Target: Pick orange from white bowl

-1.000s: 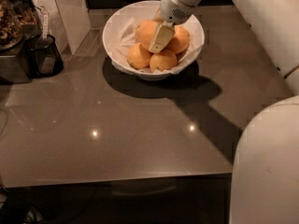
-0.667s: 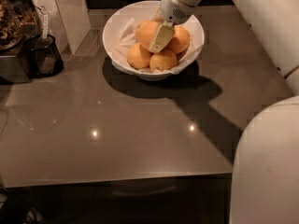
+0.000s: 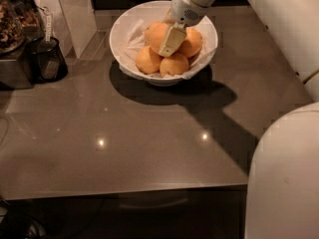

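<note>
White bowl (image 3: 125,48) is sitting at twelve o'clock on the surface (image 3: 124,133); my end effector (image 3: 171,43) is hanging inside, touching the orange (image 3: 155,33); I cannot tell its grip.

Glossy grey-brown desk (image 3: 124,148) is reflecting two small light spots near its middle and carrying the white bowl (image 3: 115,44) at the far centre, which is casting a dark shadow toward the near right. A dark cup (image 3: 49,59) is standing at far left, just beside a metal appliance (image 3: 15,68) sitting at the left edge. Pincer (image 3: 172,41) is hanging over the bowl, off the desk.
</note>
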You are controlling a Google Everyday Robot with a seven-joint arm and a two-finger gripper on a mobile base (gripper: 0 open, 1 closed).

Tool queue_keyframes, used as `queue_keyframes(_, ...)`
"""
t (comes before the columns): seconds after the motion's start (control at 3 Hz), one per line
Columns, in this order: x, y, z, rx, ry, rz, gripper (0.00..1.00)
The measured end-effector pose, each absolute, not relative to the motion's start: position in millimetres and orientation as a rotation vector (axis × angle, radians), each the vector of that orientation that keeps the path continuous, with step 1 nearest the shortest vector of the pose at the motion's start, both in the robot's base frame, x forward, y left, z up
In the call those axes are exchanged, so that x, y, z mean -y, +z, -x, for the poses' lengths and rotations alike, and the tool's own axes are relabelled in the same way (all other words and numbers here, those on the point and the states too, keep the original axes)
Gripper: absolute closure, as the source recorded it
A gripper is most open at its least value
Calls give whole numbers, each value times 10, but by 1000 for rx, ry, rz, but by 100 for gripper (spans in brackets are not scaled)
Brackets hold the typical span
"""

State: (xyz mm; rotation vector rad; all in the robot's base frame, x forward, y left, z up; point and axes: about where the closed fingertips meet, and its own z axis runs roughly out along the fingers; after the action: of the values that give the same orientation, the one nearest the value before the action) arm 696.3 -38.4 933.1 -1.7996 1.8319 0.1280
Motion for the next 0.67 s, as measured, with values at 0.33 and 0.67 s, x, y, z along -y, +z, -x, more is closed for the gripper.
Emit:
queue_keyframes(0.33, 449, 9487, -6815, -1755, 178, 1813, 100)
queue_keyframes(0.67, 535, 9698, -6590, -1630, 283, 1771, 100)
